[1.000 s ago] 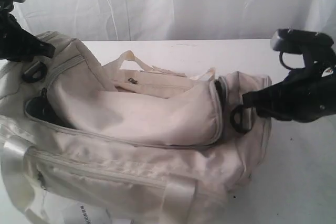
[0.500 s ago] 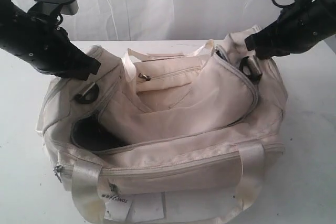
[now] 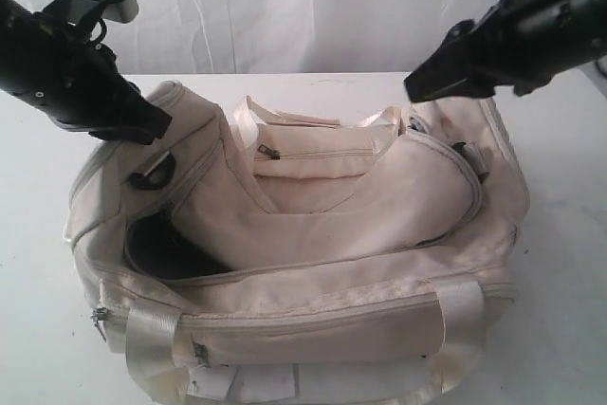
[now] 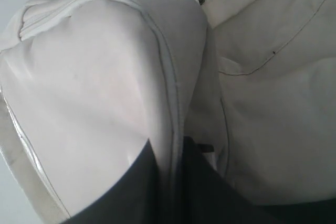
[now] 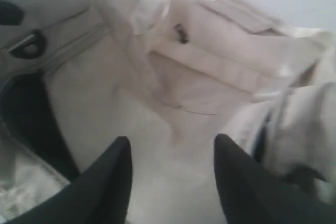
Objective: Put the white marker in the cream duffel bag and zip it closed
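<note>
The cream duffel bag (image 3: 322, 225) fills the middle of the white table, its top flap sagging. The main zip gapes at the left end, where black lining (image 3: 166, 248) shows. My left gripper (image 3: 156, 128) is at the bag's left end. In the left wrist view that gripper (image 4: 170, 145) is shut on a piped seam of the bag (image 4: 94, 77). My right gripper (image 3: 417, 90) hovers just above the bag's right end. Over the bag fabric (image 5: 173, 93), this gripper (image 5: 170, 142) stands open with nothing between its fingers. The white marker is out of view.
A white curtain (image 3: 285, 7) hangs behind the table (image 3: 560, 234). Black strap rings sit at the bag's left end (image 3: 152, 175) and right end (image 3: 471, 156). A zip pull (image 3: 268, 152) lies on the upper pocket between the pale handles.
The right gripper has opened, let go of the bag's right end and lifted off it. That end has sagged. The left gripper keeps its pinch on the left end.
</note>
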Available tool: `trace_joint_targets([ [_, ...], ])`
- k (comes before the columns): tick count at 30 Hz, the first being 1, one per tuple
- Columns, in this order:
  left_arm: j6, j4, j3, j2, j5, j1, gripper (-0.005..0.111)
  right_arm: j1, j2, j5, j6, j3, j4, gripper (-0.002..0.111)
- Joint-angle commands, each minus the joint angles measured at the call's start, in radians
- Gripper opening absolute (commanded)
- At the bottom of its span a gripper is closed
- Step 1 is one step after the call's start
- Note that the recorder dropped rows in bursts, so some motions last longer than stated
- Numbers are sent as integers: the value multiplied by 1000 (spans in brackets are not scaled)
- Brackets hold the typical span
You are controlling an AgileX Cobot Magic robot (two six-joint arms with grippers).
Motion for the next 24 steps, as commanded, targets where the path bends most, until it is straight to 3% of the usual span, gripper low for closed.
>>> trace_joint_targets([
  [1,4,-41,-2,-17,-20,-7,18,74,78,31,-160,35,169,43],
  [8,4,-46,-2,-17,-45,-7,18,212,224,29,-267,35,208,42],
  [24,4,-104,-2,-17,-86,-9,18,370,350,65,-532,30,450,41],
])
